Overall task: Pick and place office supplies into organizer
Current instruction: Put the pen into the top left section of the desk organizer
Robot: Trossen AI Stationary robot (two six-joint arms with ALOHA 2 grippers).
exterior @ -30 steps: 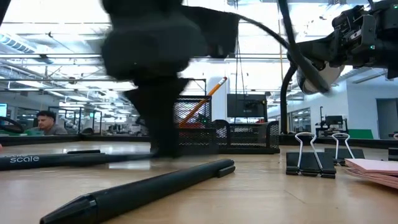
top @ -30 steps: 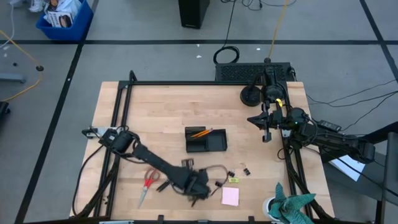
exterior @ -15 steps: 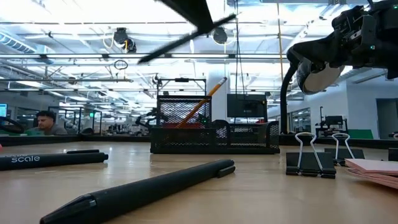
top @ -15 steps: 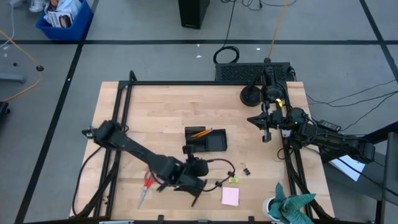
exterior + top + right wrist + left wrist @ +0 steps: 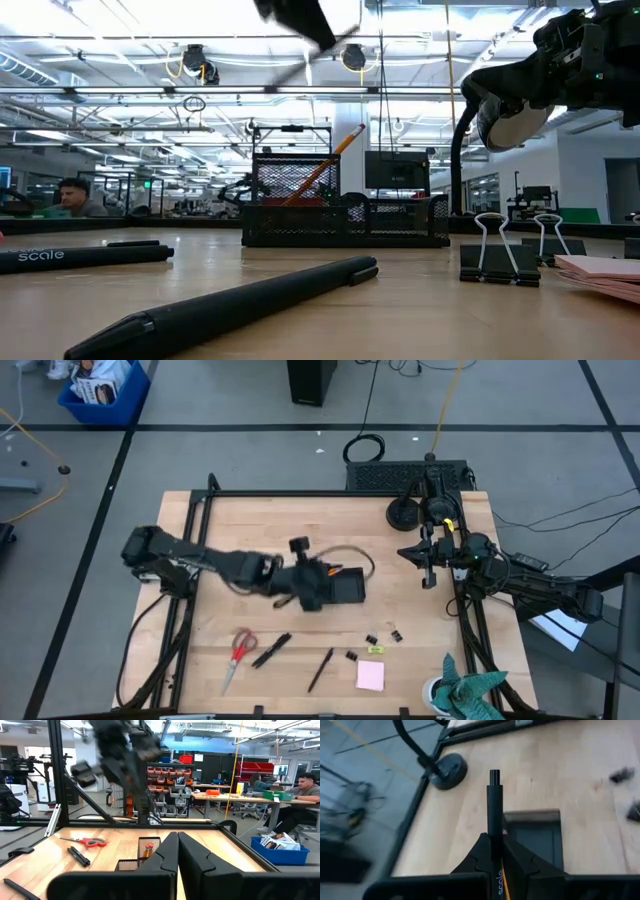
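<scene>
Pen (image 5: 494,805), slim matte black, in left hand (image 5: 496,851) over organizer (image 5: 535,837).

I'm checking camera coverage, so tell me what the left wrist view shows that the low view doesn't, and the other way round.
Only the left wrist view shows the left gripper shut on a black pen, held above the organizer.

Only the low view shows a pen lying on the table, binder clips, the pink sticky-note pad at the edge and a person in the room behind.

Both show the organizer and the wooden table.
</scene>
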